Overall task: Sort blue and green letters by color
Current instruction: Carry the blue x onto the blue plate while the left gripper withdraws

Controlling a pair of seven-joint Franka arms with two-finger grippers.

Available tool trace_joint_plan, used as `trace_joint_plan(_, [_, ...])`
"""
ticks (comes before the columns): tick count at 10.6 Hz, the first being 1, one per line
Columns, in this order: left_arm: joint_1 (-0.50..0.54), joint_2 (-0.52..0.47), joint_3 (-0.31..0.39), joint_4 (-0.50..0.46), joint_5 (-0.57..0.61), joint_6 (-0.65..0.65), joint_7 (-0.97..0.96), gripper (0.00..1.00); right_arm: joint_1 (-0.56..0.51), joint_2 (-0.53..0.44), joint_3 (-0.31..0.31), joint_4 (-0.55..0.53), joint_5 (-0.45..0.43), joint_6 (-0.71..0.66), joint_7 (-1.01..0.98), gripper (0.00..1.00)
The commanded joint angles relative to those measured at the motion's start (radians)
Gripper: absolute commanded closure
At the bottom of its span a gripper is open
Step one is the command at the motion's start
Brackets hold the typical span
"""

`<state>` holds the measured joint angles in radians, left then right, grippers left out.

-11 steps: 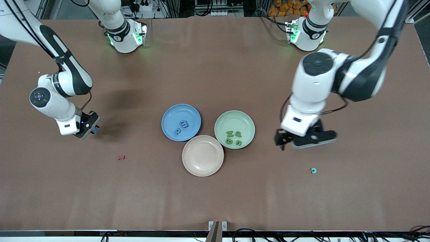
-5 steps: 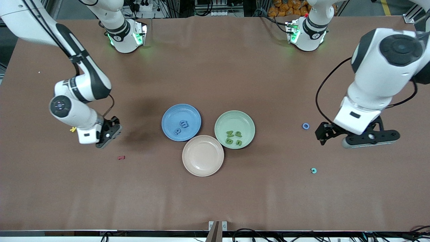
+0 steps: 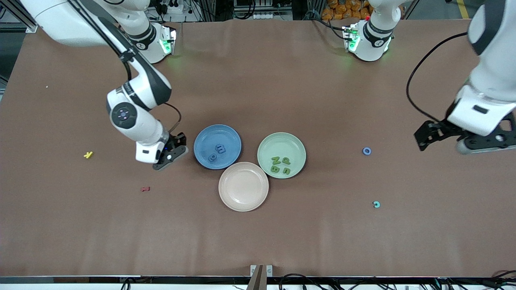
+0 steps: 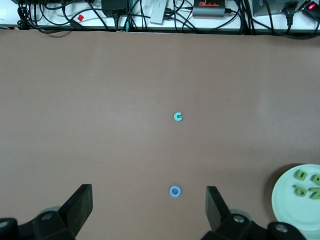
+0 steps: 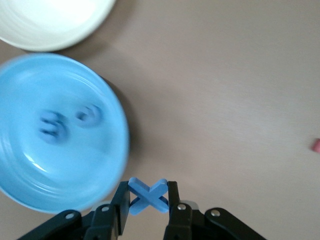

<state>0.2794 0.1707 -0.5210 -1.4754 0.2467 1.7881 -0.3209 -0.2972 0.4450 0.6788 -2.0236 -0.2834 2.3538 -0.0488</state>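
My right gripper (image 3: 171,152) hangs just beside the blue plate (image 3: 209,137), on the side toward the right arm's end. It is shut on a blue X letter (image 5: 148,195), right next to the plate's rim (image 5: 75,165). Two blue letters (image 3: 217,152) lie in that plate. Several olive green letters (image 3: 281,165) lie in the green plate (image 3: 278,143). A blue O (image 3: 367,151) lies loose on the table toward the left arm's end; it also shows in the left wrist view (image 4: 175,191). My left gripper (image 3: 483,141) is open and empty, high over the table's left-arm end (image 4: 147,200).
A beige plate (image 3: 243,186) touches both plates, nearer the front camera. A teal C (image 3: 376,204) lies nearer the camera than the blue O. A yellow letter (image 3: 88,154) and a dark red letter (image 3: 145,189) lie toward the right arm's end.
My right gripper has carried the blue X across the table to the blue plate's edge. My left arm has swung out toward its own end, uncovering the blue O.
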Motion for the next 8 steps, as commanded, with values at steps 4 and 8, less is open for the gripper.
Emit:
trace_joint_plan(4, [-0.148, -0.117, 0.334, -0.072, -0.273, -0.110, 0.183, 0.00, 0.112, 0.027, -0.008, 0.031, 0.078, -0.027, 0.222, 0.00])
trace_joint_plan(8, [-0.157, -0.120, 0.305, -0.071, -0.267, -0.108, 0.181, 0.00, 0.101, 0.017, -0.005, 0.037, 0.078, -0.057, 0.233, 0.00])
